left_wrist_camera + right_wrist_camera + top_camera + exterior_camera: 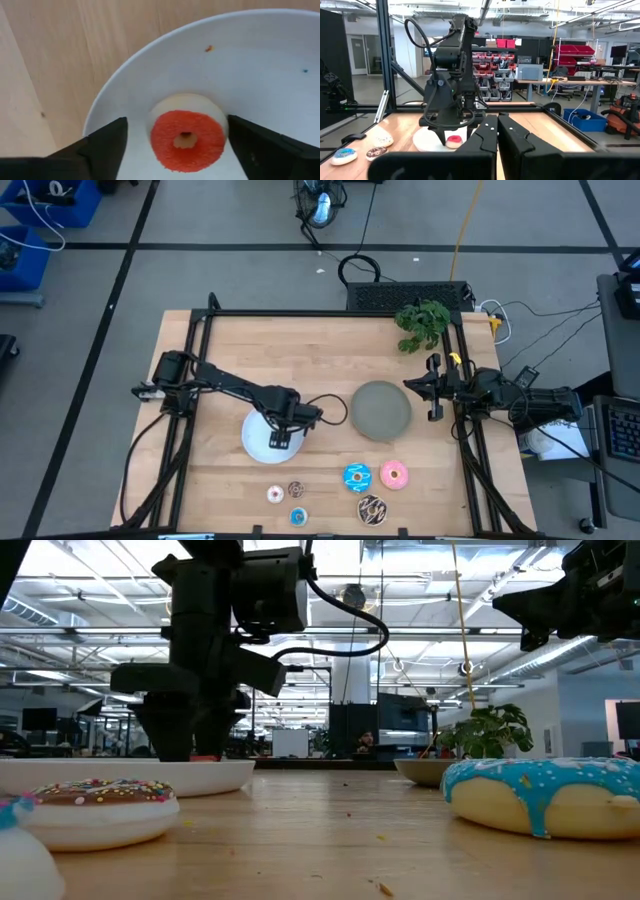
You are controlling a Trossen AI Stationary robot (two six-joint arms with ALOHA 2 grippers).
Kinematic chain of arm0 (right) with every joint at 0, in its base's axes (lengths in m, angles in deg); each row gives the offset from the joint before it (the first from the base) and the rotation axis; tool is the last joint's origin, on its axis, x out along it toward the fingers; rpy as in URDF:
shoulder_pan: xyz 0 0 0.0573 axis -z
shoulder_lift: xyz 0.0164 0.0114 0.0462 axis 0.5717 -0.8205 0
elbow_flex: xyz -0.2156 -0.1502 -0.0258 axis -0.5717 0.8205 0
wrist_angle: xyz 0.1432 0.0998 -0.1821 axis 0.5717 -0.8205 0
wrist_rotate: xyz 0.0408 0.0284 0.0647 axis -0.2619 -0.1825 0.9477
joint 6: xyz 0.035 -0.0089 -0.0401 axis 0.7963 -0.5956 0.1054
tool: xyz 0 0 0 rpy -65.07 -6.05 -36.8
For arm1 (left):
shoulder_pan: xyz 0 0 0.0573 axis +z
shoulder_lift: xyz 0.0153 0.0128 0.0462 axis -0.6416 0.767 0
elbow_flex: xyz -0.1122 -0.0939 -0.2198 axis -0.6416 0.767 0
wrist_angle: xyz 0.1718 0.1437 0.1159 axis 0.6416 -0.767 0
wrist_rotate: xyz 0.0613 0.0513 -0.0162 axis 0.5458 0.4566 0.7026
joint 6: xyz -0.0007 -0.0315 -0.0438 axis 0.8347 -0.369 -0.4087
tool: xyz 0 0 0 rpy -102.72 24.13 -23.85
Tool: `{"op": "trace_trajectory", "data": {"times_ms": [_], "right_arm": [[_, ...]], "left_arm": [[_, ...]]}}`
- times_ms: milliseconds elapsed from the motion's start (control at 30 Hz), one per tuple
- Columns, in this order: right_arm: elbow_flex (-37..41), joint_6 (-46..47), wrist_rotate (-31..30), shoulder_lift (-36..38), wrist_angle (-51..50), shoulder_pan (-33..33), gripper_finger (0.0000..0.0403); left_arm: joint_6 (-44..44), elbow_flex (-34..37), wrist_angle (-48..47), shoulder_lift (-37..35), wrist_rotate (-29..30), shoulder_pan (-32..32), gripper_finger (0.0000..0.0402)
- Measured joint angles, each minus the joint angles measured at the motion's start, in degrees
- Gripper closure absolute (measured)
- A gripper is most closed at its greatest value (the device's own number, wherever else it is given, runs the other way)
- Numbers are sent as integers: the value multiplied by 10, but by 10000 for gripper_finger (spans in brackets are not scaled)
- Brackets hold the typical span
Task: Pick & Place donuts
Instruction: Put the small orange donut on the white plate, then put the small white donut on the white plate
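- Fingers of the left gripper (172, 150) stand spread wide, one on each side of the small red-iced toy donut (187, 140), with a visible gap to only one, so nothing is gripped.
- Directly beneath the left gripper, the red-iced donut lies flat on the round white plate (260, 60), near its rim.
- To finish this release well, I would lift straight up, fingers kept apart, so neither one clips the ring or drags it off the plate.
- Apart from that one donut, the white plate shows only a few stray specks.
- Beside the white plate, farther from the left gripper, the round gray plate (381, 411) looks empty.
- Six other donuts (372, 476) sit on the wooden table (300, 345), off both plates, still to be moved.
- Beyond the gray plate, the right gripper (434, 387) waits with fingers pressed together, holding nothing.
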State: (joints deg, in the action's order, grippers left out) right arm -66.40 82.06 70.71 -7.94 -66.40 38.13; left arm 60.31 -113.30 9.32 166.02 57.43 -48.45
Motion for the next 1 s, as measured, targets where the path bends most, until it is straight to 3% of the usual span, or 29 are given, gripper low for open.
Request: {"op": "trace_trajectory", "data": {"times_ms": [133,267,533,633,800,933,1000], "right_arm": [[0,0,0,0,0,0,403],[0,0,0,0,0,0,403],[0,0,0,0,0,0,403],[0,0,0,0,0,0,403],[0,0,0,0,0,0,403],[0,0,0,0,1,0,403],[0,0,0,0,3,0,403]], "left_arm": [[24,-14,-12,2,3,-6,26],[24,-72,-73,1,17,-11,22],[-38,-222,-248,1,29,-38,63],[-36,-264,-312,1,27,-64,117],[-64,-310,-399,1,32,-103,247],[-47,-315,-398,-22,25,-132,360],[-57,-318,-401,-41,14,-139,390]]}}
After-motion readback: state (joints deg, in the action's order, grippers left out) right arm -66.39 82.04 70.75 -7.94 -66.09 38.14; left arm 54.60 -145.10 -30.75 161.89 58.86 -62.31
